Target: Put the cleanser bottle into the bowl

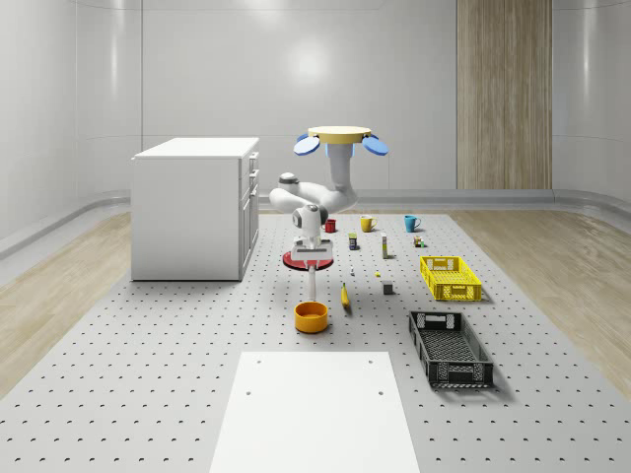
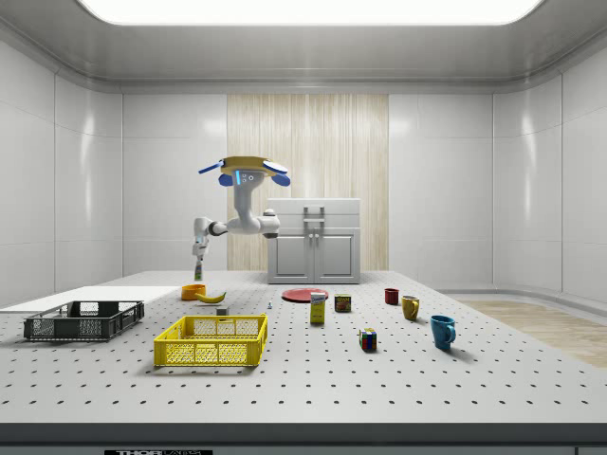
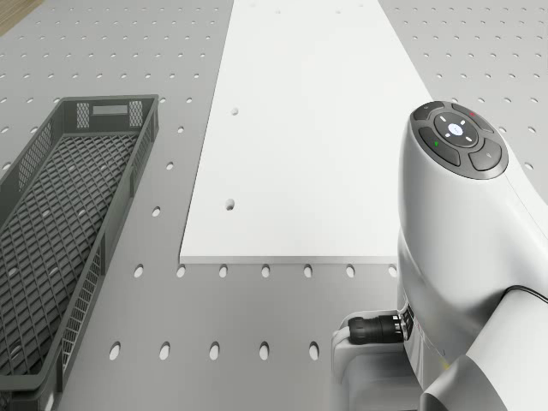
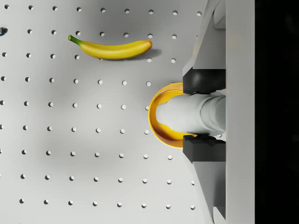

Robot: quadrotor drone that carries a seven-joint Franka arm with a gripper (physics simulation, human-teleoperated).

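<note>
Fingers clamped on cleanser bottle, frame centre-right; its long axis points straight down into bowl directly beneath; drone hovers above.

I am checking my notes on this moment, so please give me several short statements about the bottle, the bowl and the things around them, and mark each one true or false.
1. The claw is shut on the cleanser bottle. True.
2. The bottle already rests inside the bowl. False: it hangs above the bowl, held in the claw.
3. A banana lies on the table beside the bowl. True.
4. The drone rests on the white cabinet. False: it hovers beside the cabinet, above the table.
5. The black crate holds the banana. False: the banana lies on the table, apart from that crate.
</note>
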